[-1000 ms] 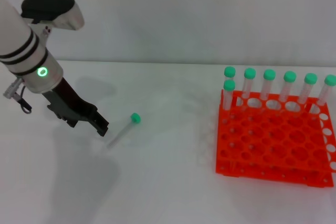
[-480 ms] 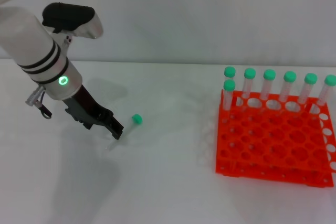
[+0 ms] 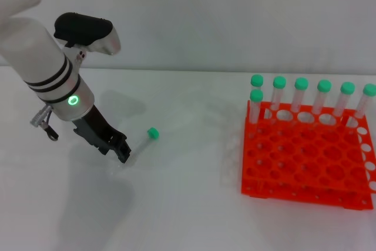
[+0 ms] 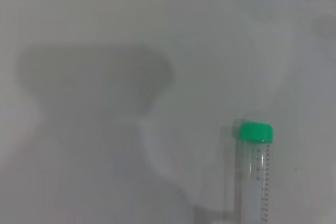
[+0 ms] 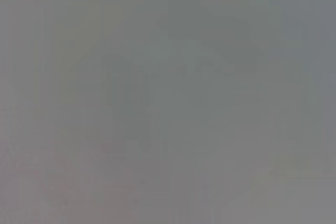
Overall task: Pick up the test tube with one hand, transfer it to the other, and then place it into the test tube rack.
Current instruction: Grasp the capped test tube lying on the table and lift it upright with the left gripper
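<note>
Left arm reaching down to a lone test tube lying on the white table.

The left gripper slants down and forward from its white, black-banded arm, green light lit, its black tip right at the clear lower end of the test tube; from here I cannot tell whether its fingers are parted or closed on anything. The tube lies flat on the table, green cap pointing away from the gripper toward the far side, well apart from the test tube rack. The left wrist view shows the same tube resting on the bare surface. The orange-red rack sits on the right, seven green-capped tubes upright along its back rows. The right gripper is out of sight.
</note>
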Controlling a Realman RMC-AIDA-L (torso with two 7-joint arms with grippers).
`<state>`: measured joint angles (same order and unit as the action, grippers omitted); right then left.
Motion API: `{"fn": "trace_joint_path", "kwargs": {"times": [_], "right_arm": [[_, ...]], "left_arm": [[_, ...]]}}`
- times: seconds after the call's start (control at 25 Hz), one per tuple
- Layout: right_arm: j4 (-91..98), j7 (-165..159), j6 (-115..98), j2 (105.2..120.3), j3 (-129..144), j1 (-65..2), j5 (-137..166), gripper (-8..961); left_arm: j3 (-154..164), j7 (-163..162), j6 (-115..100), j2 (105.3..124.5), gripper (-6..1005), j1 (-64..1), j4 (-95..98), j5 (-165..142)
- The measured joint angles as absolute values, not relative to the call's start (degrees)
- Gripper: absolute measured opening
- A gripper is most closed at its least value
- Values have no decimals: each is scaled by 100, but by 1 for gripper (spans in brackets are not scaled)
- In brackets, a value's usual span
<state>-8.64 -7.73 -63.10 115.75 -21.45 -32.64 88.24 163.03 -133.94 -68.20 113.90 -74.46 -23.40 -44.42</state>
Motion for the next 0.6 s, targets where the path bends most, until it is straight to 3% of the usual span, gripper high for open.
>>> {"fn": "trace_joint_path", "kwargs": {"times": [0.28, 0.6], "right_arm": [[-867, -773, -6310, 11568, -2145, -3271, 8824, 855], [-870, -773, -6311, 11575, -2159, -3269, 8823, 855]], "left_arm": [[16303, -13200, -6714, 11486, 418, -7455, -2329, -4454], [16304, -13097, -6551, 11548, 420, -7447, -2188, -4462]]}}
